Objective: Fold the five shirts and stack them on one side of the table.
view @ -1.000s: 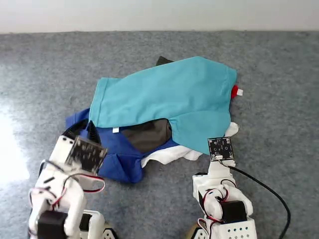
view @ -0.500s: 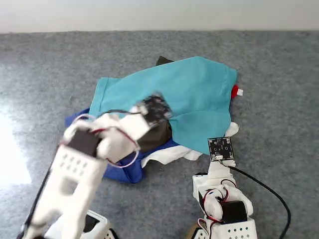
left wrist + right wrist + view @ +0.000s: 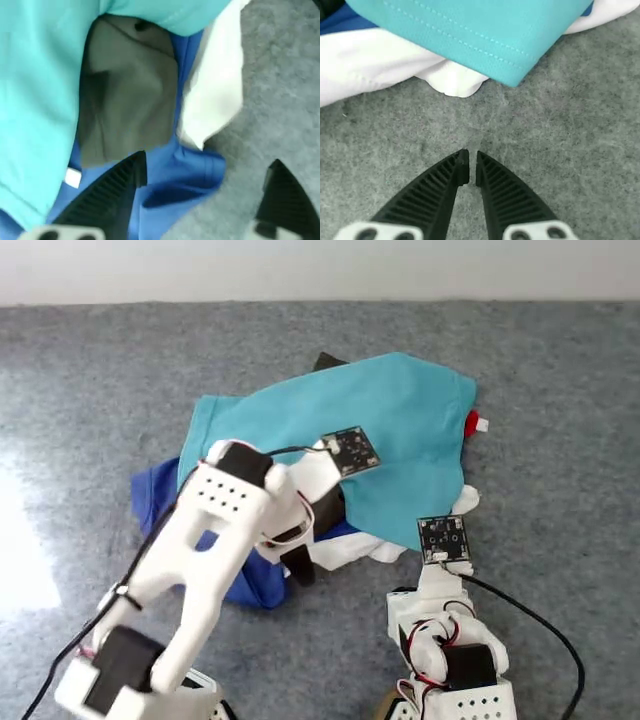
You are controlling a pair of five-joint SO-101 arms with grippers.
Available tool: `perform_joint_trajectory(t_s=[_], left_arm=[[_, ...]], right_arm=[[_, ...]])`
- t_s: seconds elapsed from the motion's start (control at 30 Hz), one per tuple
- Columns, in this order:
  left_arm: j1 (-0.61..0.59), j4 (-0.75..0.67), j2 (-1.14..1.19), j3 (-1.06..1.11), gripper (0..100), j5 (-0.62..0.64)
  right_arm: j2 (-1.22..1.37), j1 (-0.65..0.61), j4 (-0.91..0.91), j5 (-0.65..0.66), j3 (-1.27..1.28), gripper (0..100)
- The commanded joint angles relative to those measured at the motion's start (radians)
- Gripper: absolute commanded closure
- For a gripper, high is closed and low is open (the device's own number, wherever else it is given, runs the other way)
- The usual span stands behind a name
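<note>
The left fingers (image 3: 117, 187), spread wide, are being swung out over the heaped shirts (image 3: 300, 420), with the edge of the blue shirt (image 3: 170, 182) lying between them, so a first grasp is seemingly being prepared, while the right fingers (image 3: 447, 187) are being kept clenched just short of the teal shirt (image 3: 470, 30).

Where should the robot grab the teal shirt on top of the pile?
Probably at the near hem corner of the teal shirt, coming from the robot's side. That corner lies on top, sticks out past the white shirt over bare table, and sits just ahead of the right gripper, whose jaws are shut and would need opening first.
</note>
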Motion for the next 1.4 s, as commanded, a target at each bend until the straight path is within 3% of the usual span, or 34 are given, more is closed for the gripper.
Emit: perform_joint_trajectory(t_s=[0.0, 0.2, 0.3, 0.4, 0.63, 0.83, 1.03, 1.37], left_arm=[[-0.009, -0.089, 0.075, -0.036, 64, 0.003], [-0.074, -0.298, 0.270, -0.036, 67, 0.075], [-0.074, -0.327, 0.338, -0.039, 78, 0.078], [-0.051, -0.310, 0.347, -0.042, 96, 0.077], [-0.077, -0.078, 0.054, -0.191, 99, 0.081], [-0.187, -0.114, -0.229, -0.239, 99, 0.078], [-0.433, -0.224, -0.361, -0.242, 99, 0.080], [-0.991, -0.414, -0.427, -0.242, 99, 0.080]], right_arm=[[-0.004, 0.001, 0.007, -0.009, 0.015, 95.9], [-0.004, 0.001, 0.007, -0.009, 0.015, 95.9], [-0.004, 0.001, 0.007, -0.009, 0.015, 95.9], [-0.004, 0.001, 0.007, -0.009, 0.015, 95.9], [-0.004, 0.001, 0.007, -0.009, 0.015, 95.9], [-0.004, 0.001, 0.007, -0.009, 0.015, 95.9], [-0.004, 0.001, 0.007, -0.009, 0.015, 95.9], [-0.004, 0.001, 0.007, -0.009, 0.015, 95.9]])
